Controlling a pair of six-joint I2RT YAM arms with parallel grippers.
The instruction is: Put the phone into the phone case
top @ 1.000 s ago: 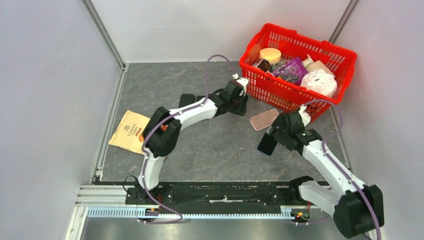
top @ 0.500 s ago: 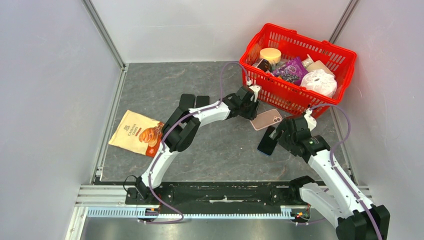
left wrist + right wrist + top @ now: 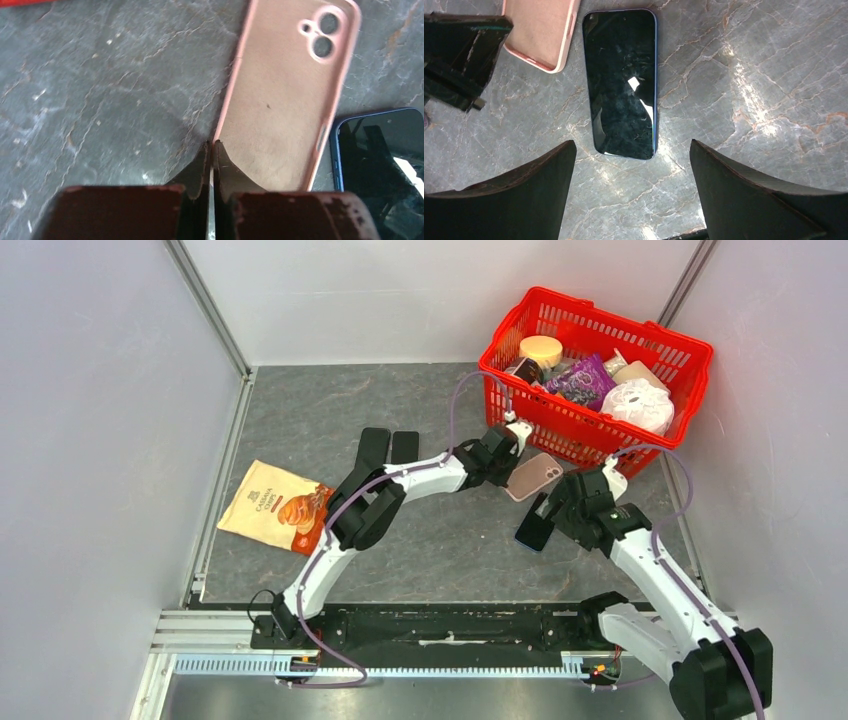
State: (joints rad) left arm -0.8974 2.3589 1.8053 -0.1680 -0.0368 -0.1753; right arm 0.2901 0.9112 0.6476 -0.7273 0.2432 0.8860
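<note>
The pink phone case (image 3: 535, 475) lies open side up in front of the basket, camera cutouts at its far end (image 3: 285, 95). My left gripper (image 3: 511, 470) is shut on the case's left side wall, fingertips pinched together on the rim (image 3: 211, 146). The dark blue phone (image 3: 534, 531) lies screen up beside the case, close to its right edge (image 3: 385, 160). My right gripper (image 3: 552, 519) hovers open over the phone's near end (image 3: 633, 143), fingers apart from it. In the right wrist view the phone (image 3: 624, 80) and a corner of the case (image 3: 541, 30) show.
A red basket (image 3: 590, 308) full of groceries stands at the back right, just behind the case. A chips bag (image 3: 275, 505) lies at the left. Two dark flat items (image 3: 388, 447) lie behind the left arm. Walls enclose the table on three sides.
My left arm stretched right to the case and its jaws went from open to shut on the case's edge; the case turned slightly. The right gripper shifted only a little over the phone.
</note>
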